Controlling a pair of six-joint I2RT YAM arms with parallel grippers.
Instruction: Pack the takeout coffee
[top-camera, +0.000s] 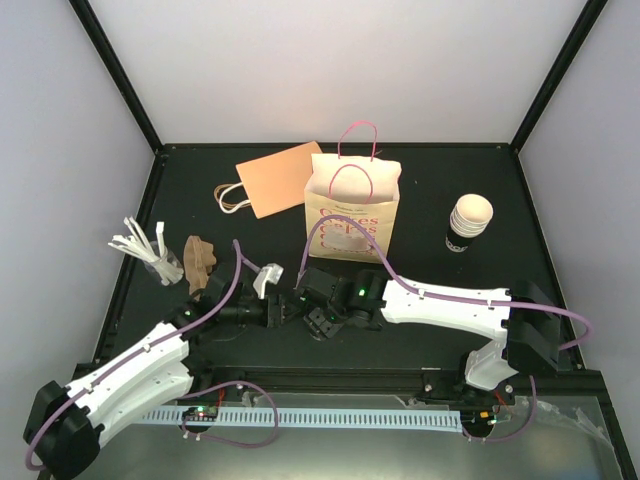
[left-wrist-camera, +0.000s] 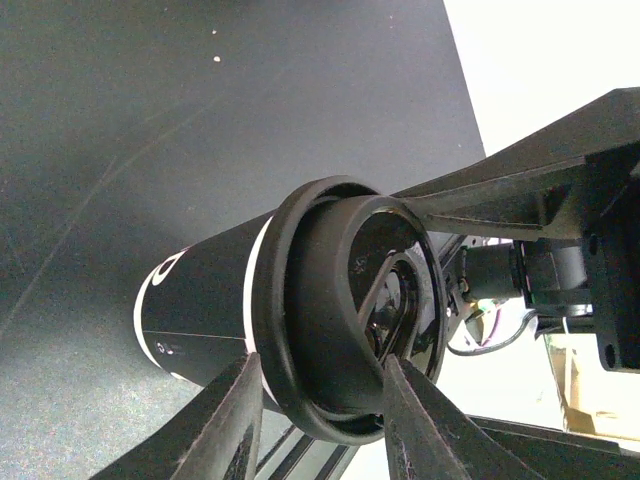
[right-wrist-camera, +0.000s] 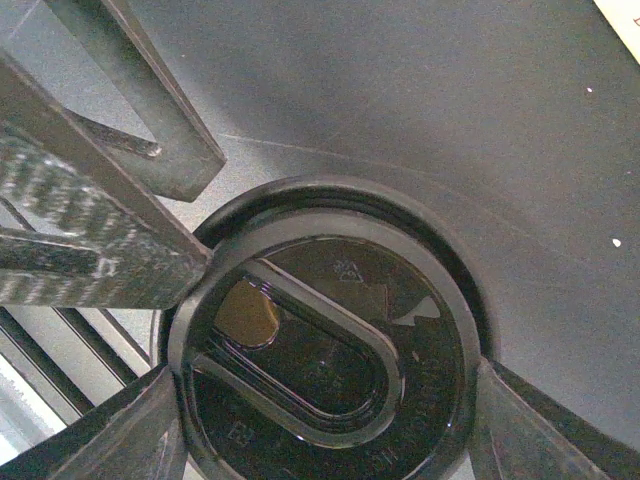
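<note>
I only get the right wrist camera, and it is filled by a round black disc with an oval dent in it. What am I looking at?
Observer: That is the lid of a cup. The left wrist view shows the cup from the side, with a black wall and a white band just under the lid.
Operator: Is there anything around to put it in? I see only dark floor.
Observer: Yes. The top view shows a white paper bag with pink handles and a printed front, standing upright at the back, near the middle.
</note>
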